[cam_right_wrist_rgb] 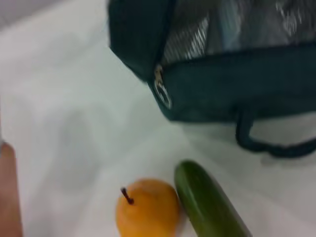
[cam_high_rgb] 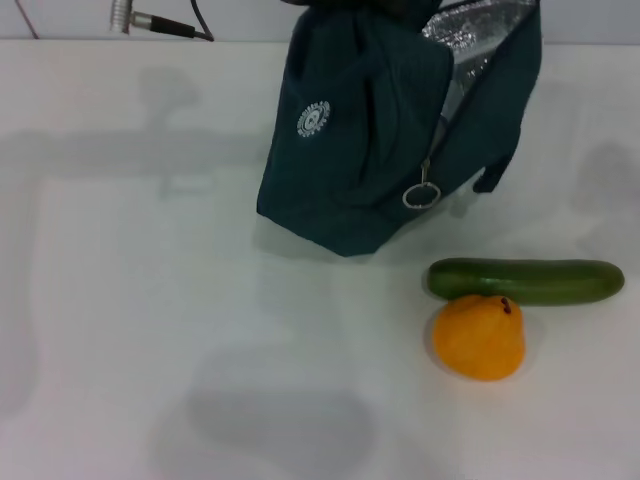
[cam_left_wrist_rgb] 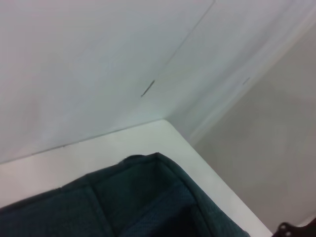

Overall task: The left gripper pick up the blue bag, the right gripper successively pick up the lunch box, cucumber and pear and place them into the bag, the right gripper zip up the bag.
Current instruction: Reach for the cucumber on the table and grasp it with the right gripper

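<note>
The blue bag (cam_high_rgb: 385,120) stands tilted at the table's far middle. Its mouth is open, showing silver lining (cam_high_rgb: 470,40), and a zipper ring (cam_high_rgb: 421,195) hangs at the front. The bag's top runs out of the head view. The bag also shows in the left wrist view (cam_left_wrist_rgb: 123,202) and in the right wrist view (cam_right_wrist_rgb: 237,84). A green cucumber (cam_high_rgb: 525,281) lies to the right in front of the bag. An orange-yellow pear (cam_high_rgb: 479,336) touches its near side. Both show in the right wrist view, the cucumber (cam_right_wrist_rgb: 207,202) and the pear (cam_right_wrist_rgb: 147,210). The lunch box is hidden. A bit of the left gripper shows.
The white table (cam_high_rgb: 150,300) spreads to the left and front. A cable with a metal plug (cam_high_rgb: 150,20) lies at the far left edge. The left wrist view shows the table's corner (cam_left_wrist_rgb: 165,123) and the floor beyond.
</note>
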